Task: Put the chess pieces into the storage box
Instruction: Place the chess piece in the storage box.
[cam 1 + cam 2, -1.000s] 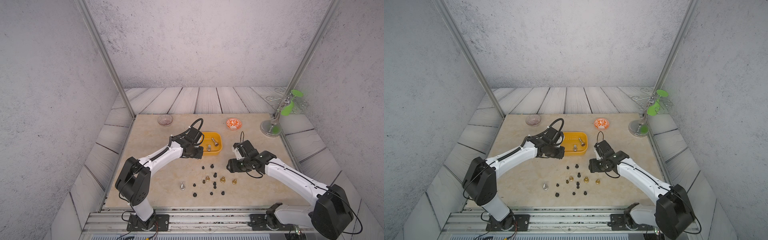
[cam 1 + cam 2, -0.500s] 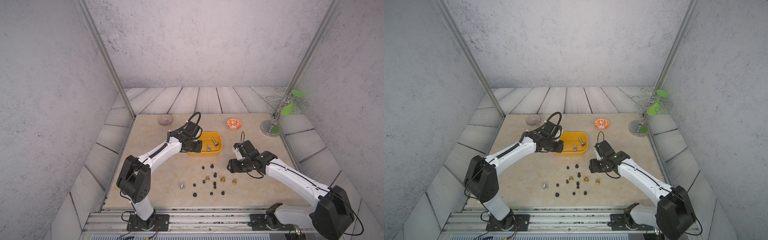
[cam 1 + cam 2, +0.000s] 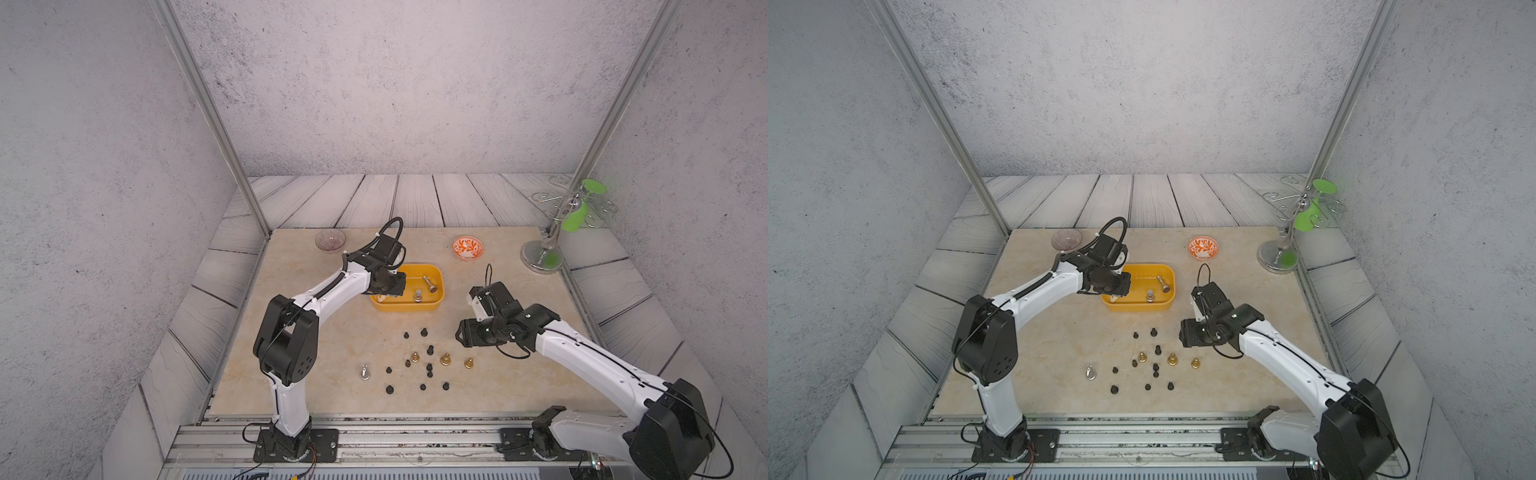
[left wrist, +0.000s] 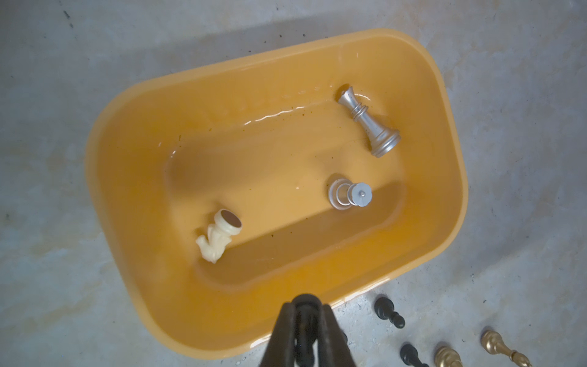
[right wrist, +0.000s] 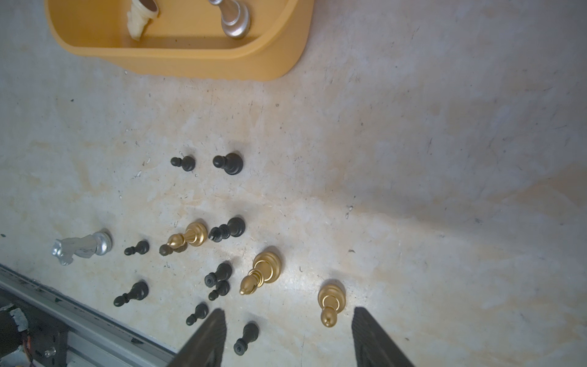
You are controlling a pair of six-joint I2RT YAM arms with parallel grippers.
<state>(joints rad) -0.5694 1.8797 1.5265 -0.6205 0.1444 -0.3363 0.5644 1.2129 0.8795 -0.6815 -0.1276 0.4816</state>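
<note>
A: Yellow-orange storage box (image 4: 104,190) stands behind the loose chess pieces (image 3: 430,350); three are inside. Why does the left gripper (image 4: 305,309) hover at its rim?
B: It seems clenched on a black piece (image 4: 305,298), to drop it there. The right gripper (image 5: 289,313) hangs spread near a gold pawn (image 5: 330,302).

Both top views: high behind robot bases, angled down over whole surface (image 3: 478,399). Left wrist: close above storage box (image 4: 127,165). Right wrist: low over chess pieces (image 5: 263,270), box edge shared.

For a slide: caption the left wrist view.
Shut left gripper above the box, which holds three chess pieces: one cream, two silver.
</note>
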